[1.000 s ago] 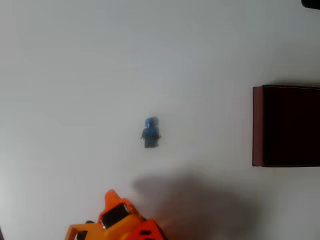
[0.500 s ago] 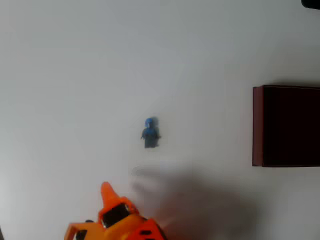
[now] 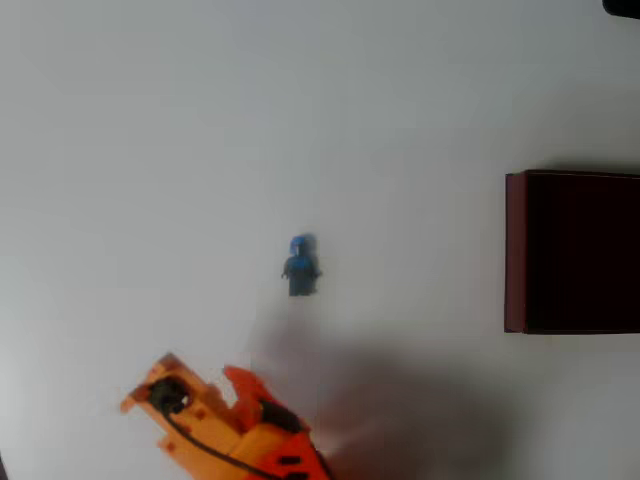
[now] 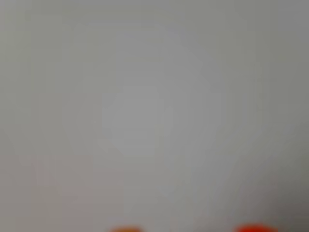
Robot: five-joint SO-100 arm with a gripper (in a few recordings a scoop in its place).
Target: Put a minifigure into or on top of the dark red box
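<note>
Minifigure [image 3: 301, 266] lies alone near the middle of the white surface [image 3: 200, 120] in the overhead view. Its blue head points up in the picture and its dark legs point down. Nothing touches it.

The dark red box [image 3: 514, 250] sits at the right edge, well apart from the little figure. Its thin red wall shows on the left side, and the inside looks almost black.

The orange jaws [image 3: 200, 385] are at the bottom, below the figure and a bit to the left, not touching it. They look parted, with two orange tips pointing up and a gap between them, and they hold nothing. A soft grey shadow spreads on the surface beside them. The wrist view is very blurry, with two orange bits at the bottom edge.
</note>
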